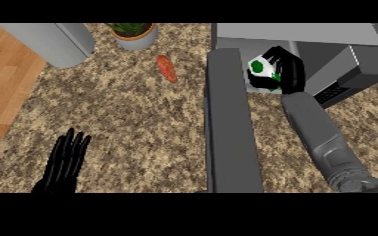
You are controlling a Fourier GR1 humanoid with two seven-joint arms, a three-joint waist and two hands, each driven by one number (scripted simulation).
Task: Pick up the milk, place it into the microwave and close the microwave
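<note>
The milk (260,69) is a white carton with green marks, held at the mouth of the microwave (325,35) at the upper right. My right hand (286,69) is shut on the milk, fingers curled round its right side and partly hiding it. The microwave's door (230,125) stands open, a long grey slab running from the oven toward the view's lower edge. My left hand (63,165) rests open at the lower left, fingers up, far from the milk.
A red-orange carrot-like vegetable (167,68) lies on the speckled counter (133,125) left of the door. A potted plant (133,33) stands at the back. A grey rounded appliance (55,42) sits at the upper left, beside a wooden surface (15,80).
</note>
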